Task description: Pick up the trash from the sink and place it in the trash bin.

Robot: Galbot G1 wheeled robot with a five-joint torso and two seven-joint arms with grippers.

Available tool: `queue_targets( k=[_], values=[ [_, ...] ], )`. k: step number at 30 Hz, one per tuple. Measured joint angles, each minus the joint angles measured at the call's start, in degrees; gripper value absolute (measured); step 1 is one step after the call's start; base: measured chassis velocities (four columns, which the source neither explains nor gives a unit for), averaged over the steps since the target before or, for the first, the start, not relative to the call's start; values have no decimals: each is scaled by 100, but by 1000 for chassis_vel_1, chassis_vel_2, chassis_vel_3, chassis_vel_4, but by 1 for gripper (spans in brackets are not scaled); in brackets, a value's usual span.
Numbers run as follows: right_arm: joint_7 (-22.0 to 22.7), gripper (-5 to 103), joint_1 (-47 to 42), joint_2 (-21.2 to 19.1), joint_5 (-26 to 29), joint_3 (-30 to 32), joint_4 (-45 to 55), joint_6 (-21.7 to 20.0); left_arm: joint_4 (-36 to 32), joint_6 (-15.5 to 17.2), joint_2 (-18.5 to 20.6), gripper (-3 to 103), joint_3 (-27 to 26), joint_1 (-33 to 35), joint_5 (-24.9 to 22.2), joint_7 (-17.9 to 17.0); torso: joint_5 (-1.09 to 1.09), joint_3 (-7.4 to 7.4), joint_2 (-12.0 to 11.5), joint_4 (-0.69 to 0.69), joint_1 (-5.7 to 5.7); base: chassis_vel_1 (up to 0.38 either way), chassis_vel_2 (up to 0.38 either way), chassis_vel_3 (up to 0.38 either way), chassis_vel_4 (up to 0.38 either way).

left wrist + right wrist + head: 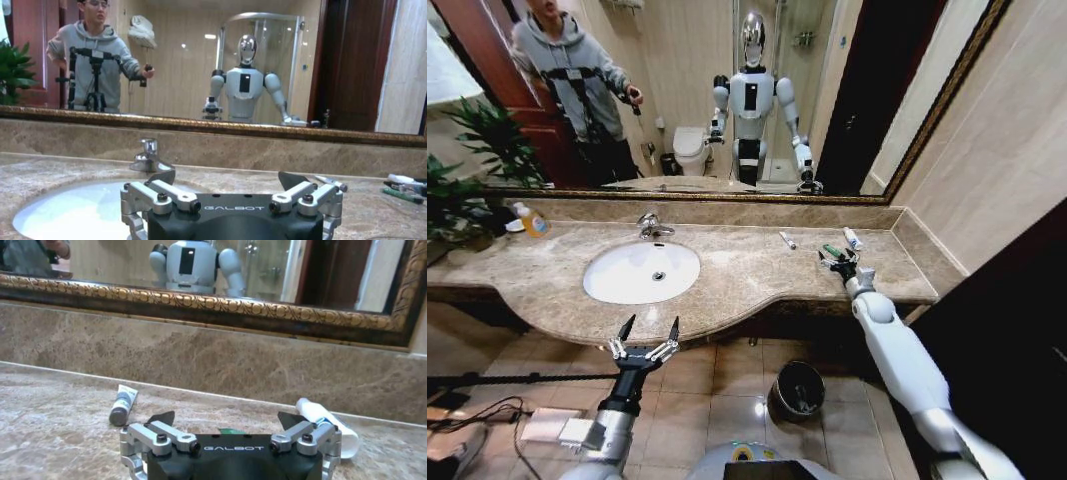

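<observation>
Flanking right claw [227,418], white tube [123,404], small white-and-grey tube

sink [607,283] basin clear, faucet [651,226] behind

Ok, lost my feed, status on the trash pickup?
Right gripper open, low over dark green tube. Left gripper open, idle before sink. White tube on counter. Nothing blocking.

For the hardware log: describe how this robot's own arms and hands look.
The right arm has a glossy white rounded shell. The left arm is silver-grey with a black wrist. Each hand, left hand and right hand, has a black body with white GALBOT lettering, silver metal finger linkages fastened with dark bolts, and dark pointed fingertips.
</observation>
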Motion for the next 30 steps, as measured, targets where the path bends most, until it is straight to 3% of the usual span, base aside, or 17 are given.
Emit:
queue_targets(
  k=[9, 23, 24, 27, 30],
  values=[
    [-656, 100, 428, -115, 170, 92, -635, -459, 0, 0, -1, 100, 0, 0, 0, 0, 1, 0, 0, -1, 0, 0, 0, 0, 0],
    [-787, 100, 558, -109, 126, 186, -1079, -530, 0, 0, 0, 100, 0, 1, 0, 0, 1, 0, 0, 0, 0, 0, 0, 0, 0],
    [-797, 92, 538, -119, 127, 197, -1072, -519, 0, 0, -1, 100, 0, 0, 0, 0, -1, 0, 0, 0, 0, 0, 0, 0, 0],
    [-812, 86, 479, -135, 133, 212, -1022, -507, 0, 0, -1, 100, 0, 0, 0, 0, 0, 0, 1, 0, 0, 0, 0, 0, 0],
    [-835, 70, 389, -144, 135, 236, -899, -503, 0, 0, 0, 100, 0, 0, 0, 0, 0, -1, 1, 0, 0, 0, 0, 0, 0]
  ],
)
